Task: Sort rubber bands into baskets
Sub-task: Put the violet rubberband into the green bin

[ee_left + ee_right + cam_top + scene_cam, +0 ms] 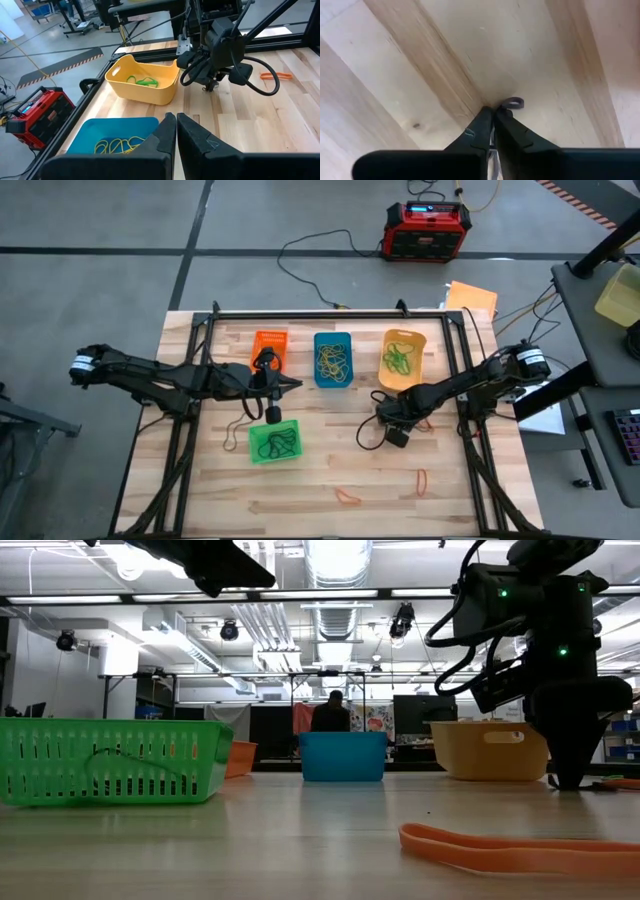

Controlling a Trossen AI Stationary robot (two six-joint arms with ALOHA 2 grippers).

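At the left, the left gripper hangs above the table just behind the green basket, its fingers pressed together with nothing between them; that basket holds a tangle of dark bands. Behind it, along the far side of the table, stands the orange basket, partly hidden by the left arm, its contents not clear. Next comes the blue basket with yellow loops inside, then the yellow-orange basket holding green loops. Just in front of that last basket the right gripper is down at the wood, its fingers drawn narrow with a small dark rubber band pinched at their tips, the loop lying against the board. A black cable curls in the air beside this gripper. Nearer the front edge lie two loose orange bands, one towards the middle and one farther right, both well apart from the baskets. Beyond the table, on the floor, sits a red-and-black box with cables trailing from it.
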